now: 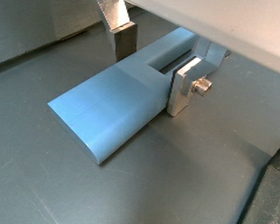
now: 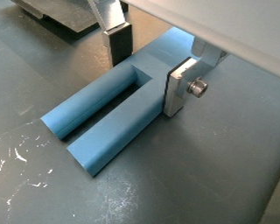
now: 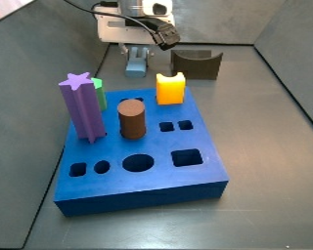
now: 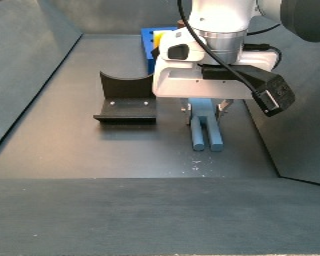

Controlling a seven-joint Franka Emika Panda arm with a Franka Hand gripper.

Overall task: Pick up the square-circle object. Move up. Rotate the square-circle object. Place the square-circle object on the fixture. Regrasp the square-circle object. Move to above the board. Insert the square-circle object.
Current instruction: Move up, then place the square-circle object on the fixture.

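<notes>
peg: pale grey-blue two-bar square-circle object (image 2: pixel 101 122) lying flat on grey surface (image 2: pixel 201 175)
gripper (image 2: pixel 154 57): fingers (image 2: pixel 184 87) wide, straddling peg's end

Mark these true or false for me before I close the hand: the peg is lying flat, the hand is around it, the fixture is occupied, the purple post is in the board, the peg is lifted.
1. The pale grey-blue two-bar peg lies flat on the floor. True.
2. The hand has one silver finger on each side of the peg. True; whether the pads press it is unclear.
3. The dark brown scooped fixture holds a piece. False: it is empty.
4. The purple star-topped post stands in the thick blue board. True.
5. The peg is lifted clear of the floor. False: it rests on it.
</notes>
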